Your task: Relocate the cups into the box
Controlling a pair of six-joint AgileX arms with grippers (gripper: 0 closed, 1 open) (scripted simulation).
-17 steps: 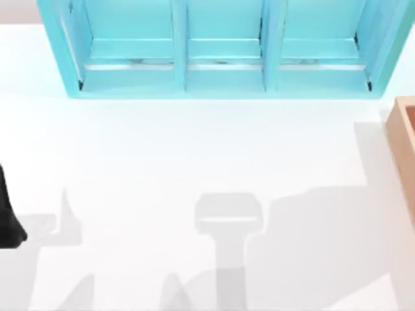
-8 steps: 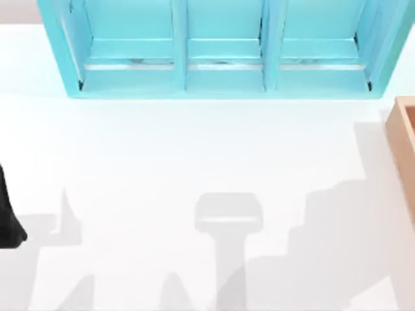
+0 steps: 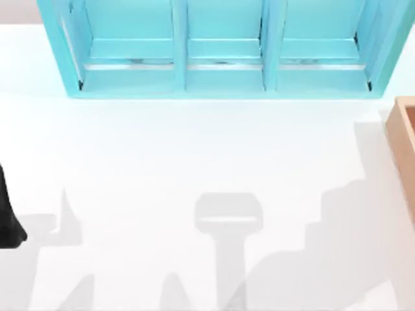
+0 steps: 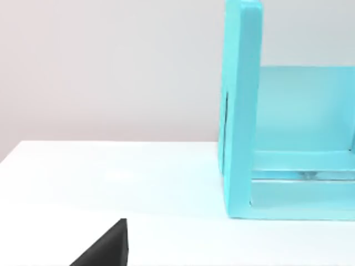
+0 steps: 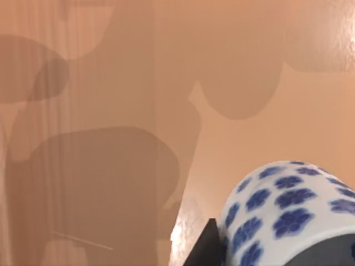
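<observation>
A white cup with a blue floral pattern (image 5: 283, 210) sits close up in the right wrist view, held between the fingers of my right gripper (image 5: 274, 249), which is shut on it. One dark finger (image 5: 204, 246) presses against the cup's side. Behind the cup lies the tan wood surface of the box (image 5: 111, 111), crossed by shadows. In the top view the box (image 3: 405, 146) shows as a tan wall at the table's right edge. My left arm (image 3: 8, 220) rests parked at the table's left edge, and a dark tip of it (image 4: 108, 250) shows in the left wrist view.
A big turquoise shelf unit (image 3: 220, 52) with three compartments stands along the back of the white table (image 3: 194, 155). Its side wall (image 4: 241, 111) rises near the left arm. Grey arm shadows lie on the table's front half.
The right arm's shadow on the table has slid to the right, toward the box. The left arm has not moved.
</observation>
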